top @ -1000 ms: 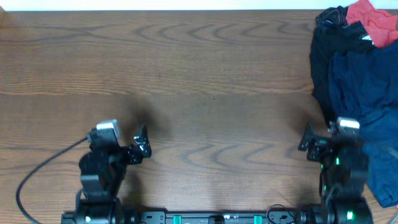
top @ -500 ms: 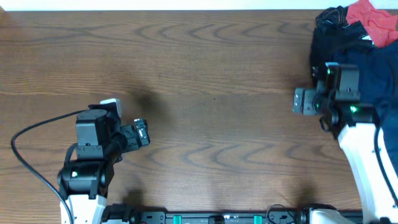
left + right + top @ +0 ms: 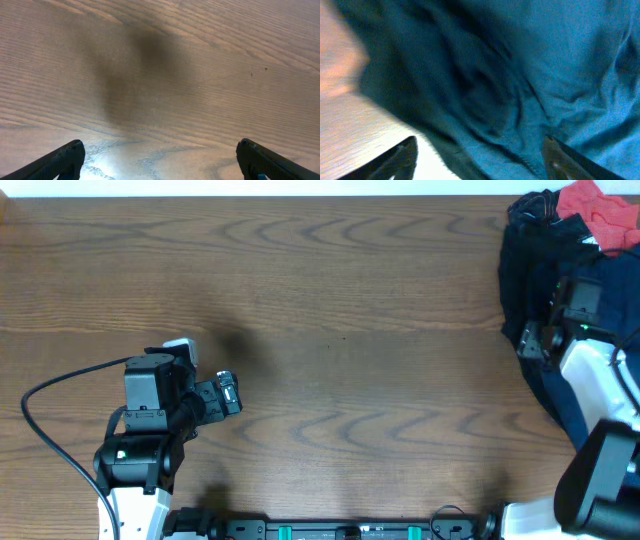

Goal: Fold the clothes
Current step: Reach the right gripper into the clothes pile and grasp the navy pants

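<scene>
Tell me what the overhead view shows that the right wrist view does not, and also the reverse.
Only the overhead view shows the left gripper, which is open above bare wood, and the red cloth at the far right corner. Only the right wrist view shows the creases and a stitched seam of the fabric up close, between the spread fingers of the open right gripper. Both views show the navy clothes and the wooden table.
</scene>
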`<control>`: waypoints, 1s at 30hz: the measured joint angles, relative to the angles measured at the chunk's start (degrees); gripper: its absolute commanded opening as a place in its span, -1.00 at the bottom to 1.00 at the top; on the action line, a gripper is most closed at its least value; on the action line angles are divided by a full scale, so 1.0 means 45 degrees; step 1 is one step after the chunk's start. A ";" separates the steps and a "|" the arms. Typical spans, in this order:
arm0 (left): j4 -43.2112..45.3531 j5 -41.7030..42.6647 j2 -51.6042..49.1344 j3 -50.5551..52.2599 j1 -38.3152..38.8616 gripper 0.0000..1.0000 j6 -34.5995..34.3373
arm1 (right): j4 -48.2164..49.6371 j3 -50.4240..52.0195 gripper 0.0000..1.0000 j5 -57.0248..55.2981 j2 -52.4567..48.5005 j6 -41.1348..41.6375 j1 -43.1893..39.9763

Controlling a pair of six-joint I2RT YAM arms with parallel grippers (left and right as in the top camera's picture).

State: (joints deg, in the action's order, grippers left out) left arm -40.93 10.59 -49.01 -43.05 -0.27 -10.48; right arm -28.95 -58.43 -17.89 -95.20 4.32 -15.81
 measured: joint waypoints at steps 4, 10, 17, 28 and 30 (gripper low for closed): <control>0.0000 0.0000 0.0000 0.0000 0.0000 0.96 0.0000 | 0.0219 0.0000 0.09 -0.0024 -0.0733 0.0306 -0.0631; 0.0000 0.0000 0.0000 0.0000 0.0000 0.96 0.0000 | 0.0544 0.0000 -0.98 0.0452 -0.1307 0.0529 -0.0792; -0.0005 0.0000 0.0000 0.0000 0.0000 0.96 0.0000 | -0.0257 -0.0559 -0.98 0.1268 -0.0563 0.0529 -0.0792; -0.0010 0.0000 0.0000 0.0000 0.0000 0.96 0.0000 | -0.2637 -0.3279 -0.98 0.5600 0.4226 -0.0253 0.2040; -0.0005 0.0000 0.0000 0.0000 0.0000 0.96 0.0000 | -0.2861 -0.3288 -0.97 0.6144 0.4347 -0.0345 0.3483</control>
State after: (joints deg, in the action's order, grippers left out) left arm -40.95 10.59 -49.01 -43.05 -0.27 -10.48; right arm -41.82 -73.23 9.76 -75.64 2.76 -0.14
